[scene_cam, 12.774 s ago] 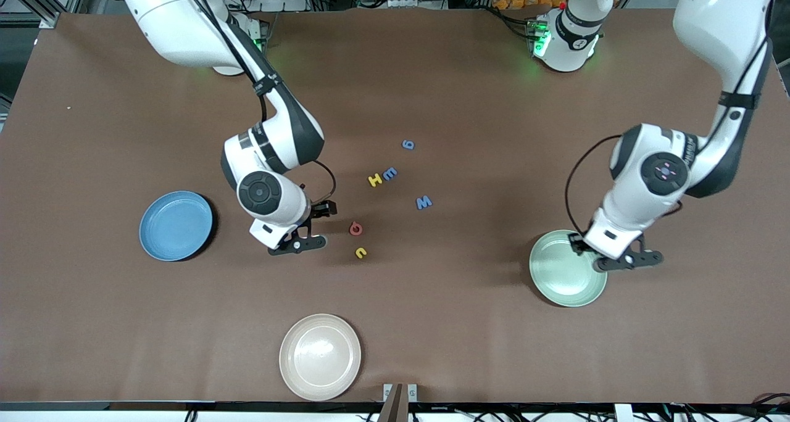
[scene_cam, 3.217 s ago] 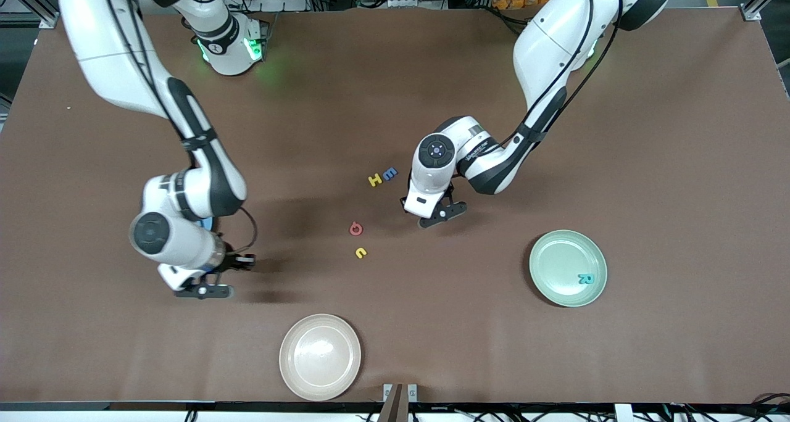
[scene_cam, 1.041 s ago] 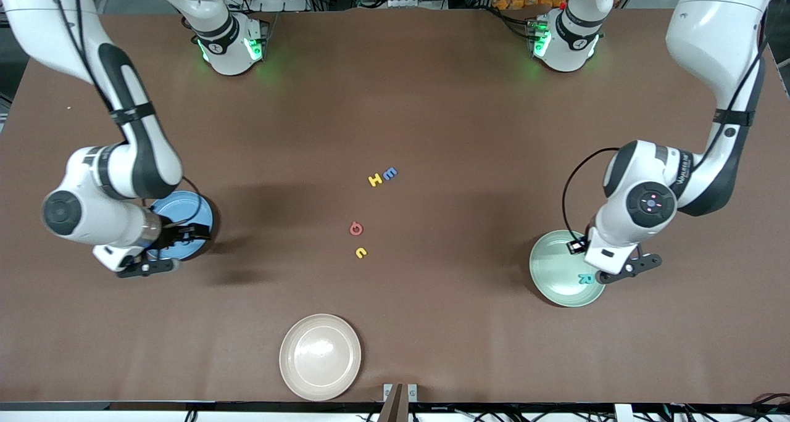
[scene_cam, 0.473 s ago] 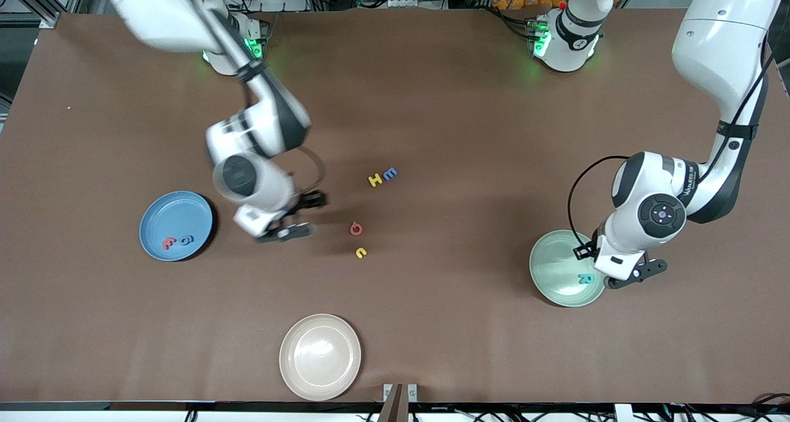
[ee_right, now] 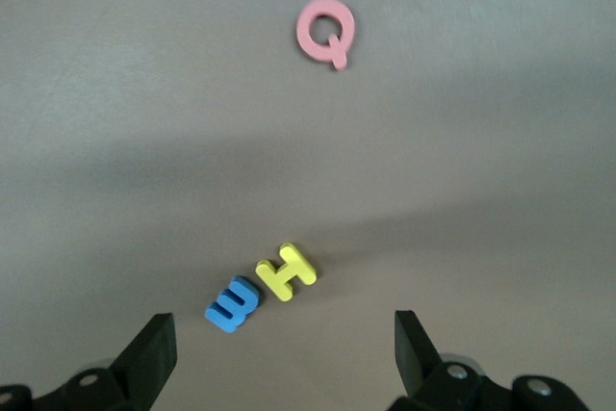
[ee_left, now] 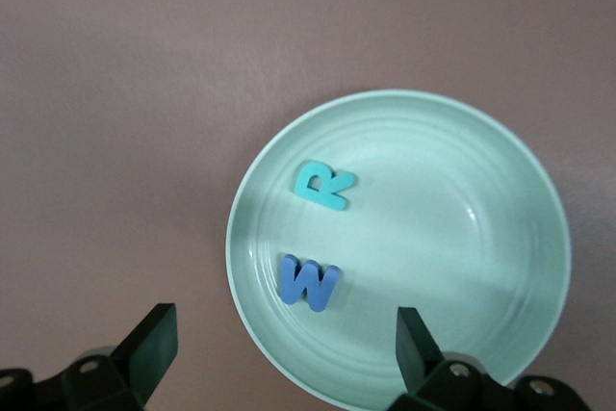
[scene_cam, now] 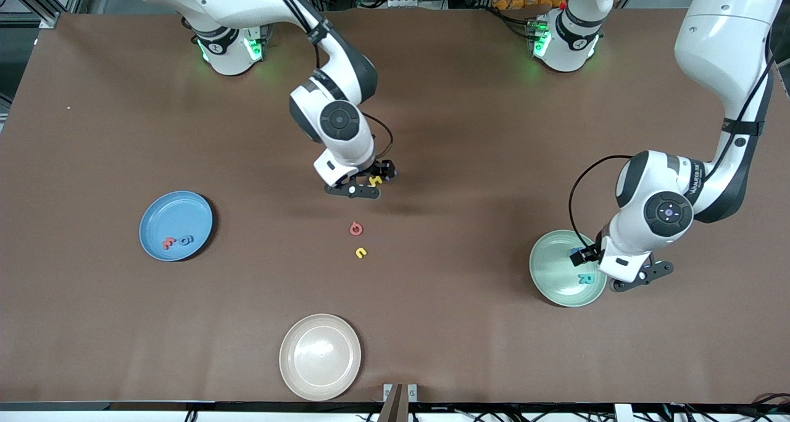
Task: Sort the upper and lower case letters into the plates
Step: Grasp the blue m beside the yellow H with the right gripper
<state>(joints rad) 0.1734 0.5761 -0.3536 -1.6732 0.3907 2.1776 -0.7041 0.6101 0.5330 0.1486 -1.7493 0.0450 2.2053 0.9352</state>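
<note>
— Where are my grippers?

— I have the left gripper (ee_left: 279, 353) over the mint green plate (scene_cam: 549, 280), fingers spread and empty. In that plate lie a teal R (ee_left: 323, 185) and a blue W (ee_left: 308, 282), apart from each other and off the rim. The right gripper (ee_right: 279, 353) hangs over the yellow H (ee_right: 286, 271) and the blue E (ee_right: 233, 303), which touch; its fingers are spread wide, holding nothing.

— Room to move?

— Bare brown table (scene_cam: 469, 132) all round that pair. The pink Q (ee_right: 326, 33) lies nearer the front camera, the yellow c (scene_cam: 361, 253) nearer still. The blue plate (scene_cam: 154, 215) holds a red letter (scene_cam: 168, 244) and a blue one (scene_cam: 186, 240). The beige plate (scene_cam: 320, 356) sits near the table's front edge.

— Any writing?

— The letters themselves, and the print on my left arm.
</note>
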